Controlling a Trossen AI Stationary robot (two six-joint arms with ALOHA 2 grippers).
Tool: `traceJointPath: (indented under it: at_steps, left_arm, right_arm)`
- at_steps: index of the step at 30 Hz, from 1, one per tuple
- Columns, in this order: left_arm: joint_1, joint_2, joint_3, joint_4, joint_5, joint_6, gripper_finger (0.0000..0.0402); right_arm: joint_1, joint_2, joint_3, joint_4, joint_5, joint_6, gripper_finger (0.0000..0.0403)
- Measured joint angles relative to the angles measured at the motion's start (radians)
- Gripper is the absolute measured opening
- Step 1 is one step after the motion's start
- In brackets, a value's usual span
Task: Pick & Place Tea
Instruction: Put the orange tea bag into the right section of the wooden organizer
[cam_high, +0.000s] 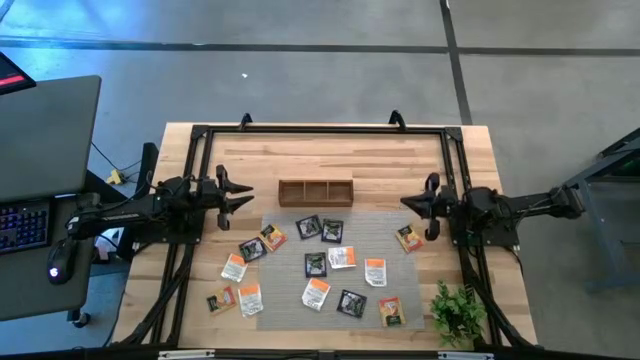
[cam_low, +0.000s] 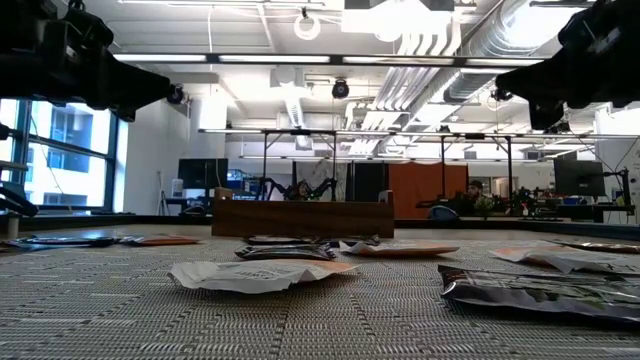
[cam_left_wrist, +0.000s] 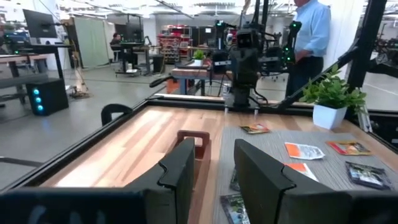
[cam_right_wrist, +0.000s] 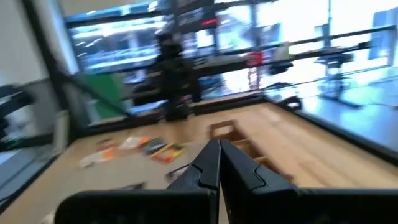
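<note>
Several small square tea sachets lie flat and scattered on a grey woven mat (cam_high: 290, 272): black ones (cam_high: 308, 227), white with orange (cam_high: 375, 271), yellow-brown (cam_high: 408, 238). In the low view a white sachet (cam_low: 260, 274) and a black one (cam_low: 540, 290) lie nearest. My left gripper (cam_high: 238, 194) (cam_left_wrist: 214, 180) hovers open above the table, left of the wooden box (cam_high: 315, 192). My right gripper (cam_high: 408, 204) (cam_right_wrist: 217, 165) hovers shut to the right of the box, above a yellow-brown sachet's far side. Neither touches anything.
The brown three-compartment box (cam_low: 302, 217) stands at the mat's far edge, between the two grippers. A potted plant (cam_high: 457, 315) sits at the near right corner. A black frame (cam_high: 320, 128) rims the table. A person (cam_left_wrist: 311, 31) stands beyond the table's right side.
</note>
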Motion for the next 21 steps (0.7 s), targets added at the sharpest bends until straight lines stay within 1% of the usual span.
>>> traceJointPath:
  at_steps: [3, 7, 9, 13, 18, 21]
  left_arm:
    - [0.000, 0.000, 0.000, 0.000, 0.016, -0.007, 0.0112]
    - [0.000, 0.000, 0.000, 0.000, 0.022, -0.007, 0.0112]
    - [0.000, 0.000, 0.000, 0.000, 0.021, -0.007, 0.0112]
    - [0.000, 0.000, 0.000, 0.002, 0.019, -0.001, 0.0112]
    - [0.000, 0.000, 0.000, 0.002, 0.004, 0.000, 0.0112]
    - [0.000, 0.000, 0.000, 0.003, -0.030, 0.000, 0.0112]
  right_arm:
    - [0.000, 0.000, 0.000, 0.064, 0.074, -0.031, 0.0001]
    - [0.000, 0.000, 0.000, 0.148, 0.200, -0.176, 0.0001]
    - [0.000, 0.000, 0.000, 0.162, 0.244, -0.210, 0.0001]
    - [0.000, 0.000, 0.000, 0.156, 0.220, -0.252, 0.0001]
    - [0.000, 0.000, 0.000, 0.133, 0.183, -0.141, 0.0005]
    - [0.000, 0.000, 0.000, 0.084, 0.155, -0.130, 0.0025]
